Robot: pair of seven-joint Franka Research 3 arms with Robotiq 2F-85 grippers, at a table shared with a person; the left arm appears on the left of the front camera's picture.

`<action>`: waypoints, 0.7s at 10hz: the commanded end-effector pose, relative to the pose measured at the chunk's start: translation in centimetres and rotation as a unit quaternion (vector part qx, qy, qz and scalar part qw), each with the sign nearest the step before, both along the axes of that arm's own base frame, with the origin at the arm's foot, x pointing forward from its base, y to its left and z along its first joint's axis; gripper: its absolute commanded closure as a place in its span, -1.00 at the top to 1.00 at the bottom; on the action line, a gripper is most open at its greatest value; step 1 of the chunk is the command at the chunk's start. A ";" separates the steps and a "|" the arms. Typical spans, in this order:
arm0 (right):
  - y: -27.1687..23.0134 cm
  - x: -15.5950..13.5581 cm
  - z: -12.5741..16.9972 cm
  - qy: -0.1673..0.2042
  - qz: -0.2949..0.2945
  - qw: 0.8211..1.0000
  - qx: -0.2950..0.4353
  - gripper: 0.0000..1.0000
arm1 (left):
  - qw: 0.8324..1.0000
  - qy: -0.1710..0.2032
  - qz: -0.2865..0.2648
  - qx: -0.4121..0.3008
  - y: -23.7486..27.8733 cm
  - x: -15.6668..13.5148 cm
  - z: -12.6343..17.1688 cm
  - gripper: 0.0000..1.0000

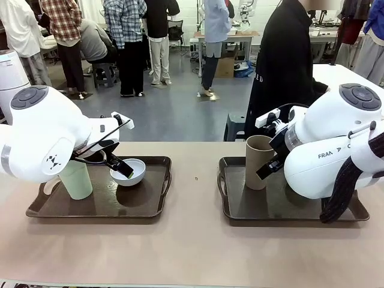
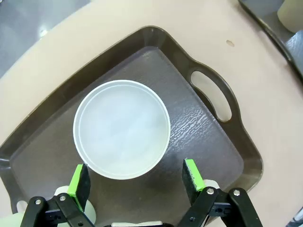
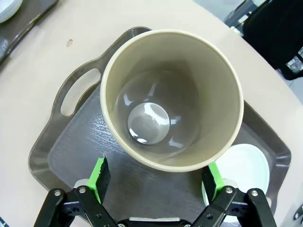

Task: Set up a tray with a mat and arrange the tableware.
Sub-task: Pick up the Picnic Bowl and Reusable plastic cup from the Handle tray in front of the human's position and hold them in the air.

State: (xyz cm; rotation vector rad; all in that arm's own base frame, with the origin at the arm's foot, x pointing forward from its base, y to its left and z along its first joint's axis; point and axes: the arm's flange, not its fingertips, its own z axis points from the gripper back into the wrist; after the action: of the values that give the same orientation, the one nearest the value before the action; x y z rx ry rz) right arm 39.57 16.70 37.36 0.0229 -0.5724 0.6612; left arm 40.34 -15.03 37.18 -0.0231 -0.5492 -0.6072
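well, both trays look stocked, so i'd judge this is the arranging step, with each arm lined up on one piece. the left gripper (image 1: pixel 123 168) (image 2: pixel 135 172) hangs spread wide, grasping nothing, over the small round white bowl (image 1: pixel 138 174) (image 2: pixel 121 128). that bowl is smooth and matte and sits on the dark brown plastic tray with cut-out handles (image 1: pixel 141 203) (image 2: pixel 201 120) at the left of the front view, near the tall pale green handleless cup (image 1: pixel 77 180). the right gripper (image 1: pixel 270 168) (image 3: pixel 158 177), equally released, is poised at the tall brown-taupe cup (image 1: pixel 258 162) (image 3: pixel 173 99), glossy inside, on the matching tray (image 1: pixel 270 207) (image 3: pixel 71 146) at the right. a small mint green bowl (image 3: pixel 246 165) lies at the lower right of that wrist's view. the tray floors carry a wood-grain texture, and i can't tell whether that's a mat. next, i'd guess, each gripper must settle squarely and close without tipping its piece.
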 end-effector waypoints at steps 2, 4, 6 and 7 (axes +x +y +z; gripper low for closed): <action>0.0 0.0 0.0 0.000 0.000 1.000 0.000 1.00 | 1.000 0.000 0.000 0.000 0.0 0.0 0.0 1.00; 0.0 0.0 0.0 0.000 0.000 1.000 0.000 1.00 | 1.000 0.000 0.000 0.000 0.0 0.0 0.0 1.00; 0.0 0.0 0.0 0.000 0.000 1.000 0.000 1.00 | 1.000 0.000 0.000 0.000 0.0 0.0 0.0 1.00; -0.5 -3.3 1.6 0.027 -0.030 0.999 0.017 1.00 | 0.998 0.039 -0.033 -0.035 -0.1 -3.8 3.3 1.00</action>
State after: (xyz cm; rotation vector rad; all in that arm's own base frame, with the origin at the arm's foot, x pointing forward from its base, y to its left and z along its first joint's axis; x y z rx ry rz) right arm 39.41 16.69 37.73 0.0283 -0.5605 0.6425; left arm 39.82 -15.72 37.86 -0.0483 -0.5345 -0.6145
